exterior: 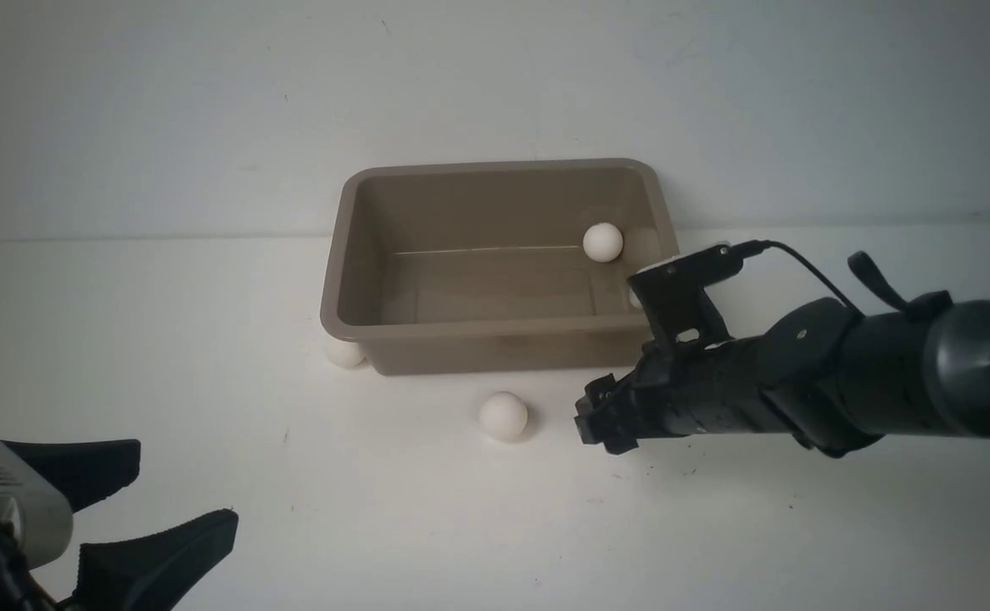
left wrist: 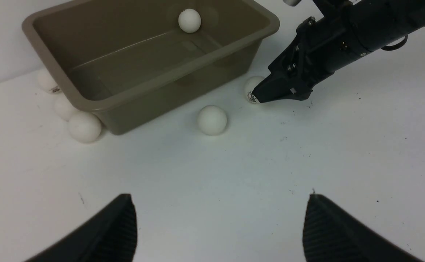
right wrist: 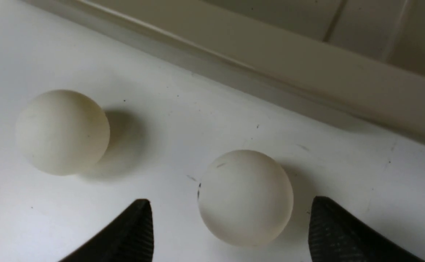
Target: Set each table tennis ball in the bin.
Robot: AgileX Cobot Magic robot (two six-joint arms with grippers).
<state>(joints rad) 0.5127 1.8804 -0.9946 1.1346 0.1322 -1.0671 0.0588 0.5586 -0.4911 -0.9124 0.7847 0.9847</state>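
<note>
- While the right gripper hangs low over the table, you see its fingers spread wide around one table tennis ball, with gaps on both sides and touching nothing.
- In the front view a second ball lies at its 9 o'clock; the bin, at that ball's 12 o'clock, holds a third ball.
- Left gripper: wide apart, empty.

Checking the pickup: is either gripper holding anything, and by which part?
Nothing is held. The right gripper stands open around a ball on the table; the left gripper is empty.
</note>
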